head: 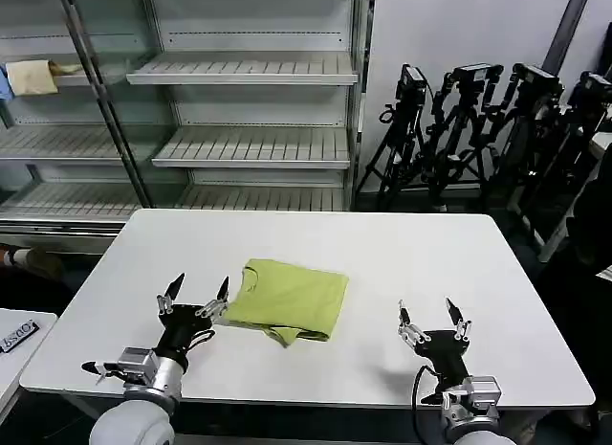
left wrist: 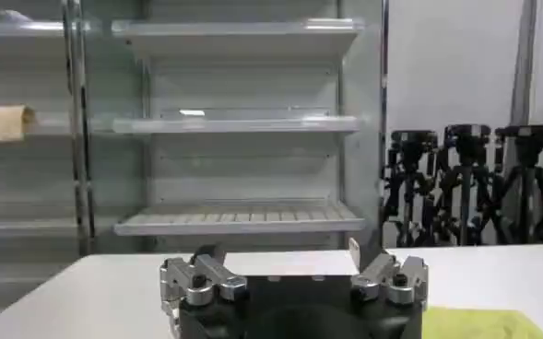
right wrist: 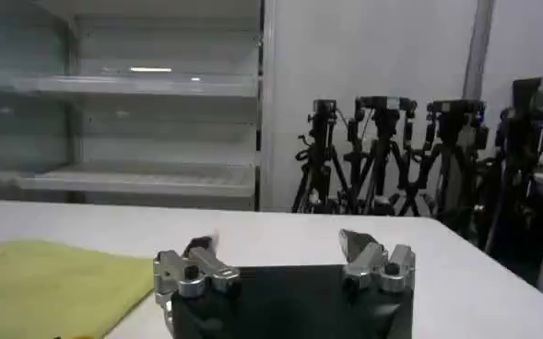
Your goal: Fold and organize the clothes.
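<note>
Your left gripper (head: pixel 198 290) sits at the near left of the white desk (head: pixel 430 263), fingers spread wide, and its inner fingertip (head: pixel 223 289) is well above the desk, not touching the T-shirt. Your right gripper (head: pixel 430 316) is also spread, well apart from the shirt, with bare desk on every side of it.

The lime yellow-green T-shirt lies folded between the two grippers, nearer the left one. Its long axis runs roughly side to side across the desk, slightly tilted, with the neck opening toward the left gripper and a small fabric fold hanging toward the desk's near edge. Its plain side faces up.

You have open desk beyond the shirt, toward the far edge, and a broad bare stretch to the right of the right gripper. The desk's near edge runs just behind both grippers (little room there).

The left wrist view shows the left gripper (left wrist: pixel 291 261) with only a corner of the T-shirt (left wrist: pixel 478 323) beside it, plus the empty shelving (left wrist: pixel 239 216) ahead. The right wrist view shows the right gripper (right wrist: pixel 285 251) with a wide flat stretch of the T-shirt (right wrist: pixel 54 281) off to one side, and the camera tripods (right wrist: pixel 382 152) beyond the desk's far edge.
</note>
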